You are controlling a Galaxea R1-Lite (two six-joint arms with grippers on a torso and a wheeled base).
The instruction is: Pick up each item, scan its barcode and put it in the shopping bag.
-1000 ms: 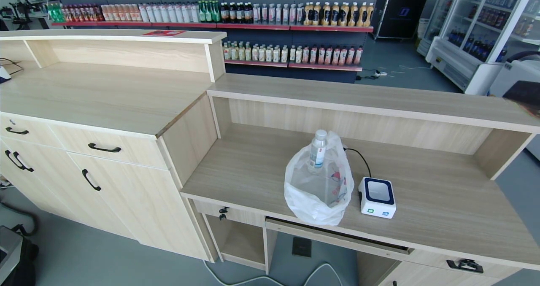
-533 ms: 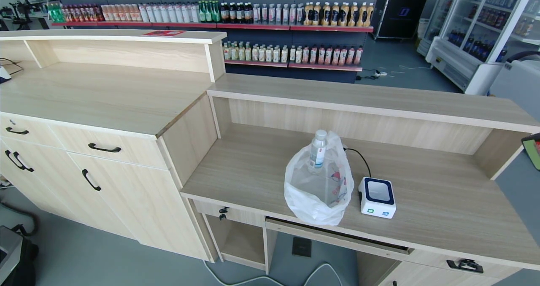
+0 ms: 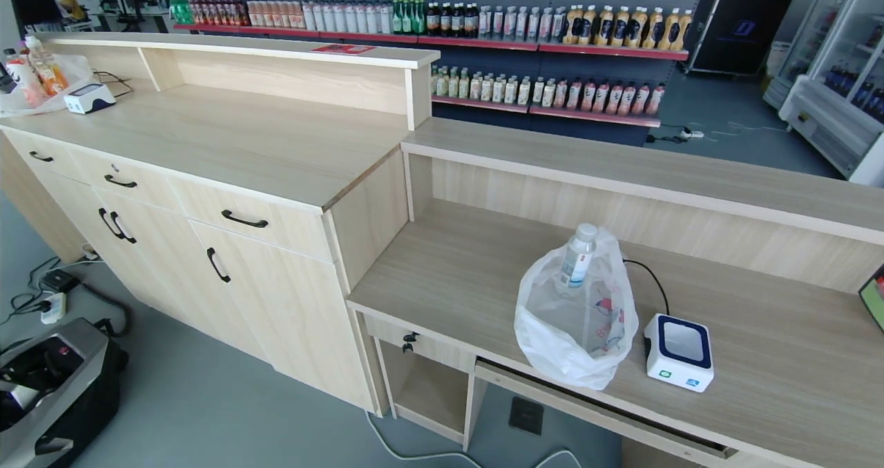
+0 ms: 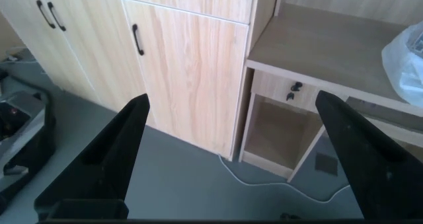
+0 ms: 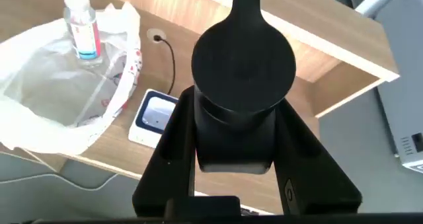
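Bottle [image 3: 577, 255] in shopping bag [image 3: 545, 337], left tool [image 4: 233, 105] spread

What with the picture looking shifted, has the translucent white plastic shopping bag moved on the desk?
No. The shopping bag sits beside the white barcode scanner on the wooden desk as before; the camera shifted.

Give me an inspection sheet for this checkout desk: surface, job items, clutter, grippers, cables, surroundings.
Surface: light wooden desk, lower than the counter on its left.
Job's things: bottle upright inside the shopping bag; scanner beside the bag, on its right.
Clutter: can't tell if any; green-edged thing cut off at the head view's right edge, unidentifiable.
Grippers: left gripper open, holding nothing, facing the cabinet doors; right gripper above the desk near the scanner, holding a black thing.
Cables: black cable runs from the scanner to the desk's back; power strip on the floor.
Surroundings: shelves of drinks; glass-door coolers.
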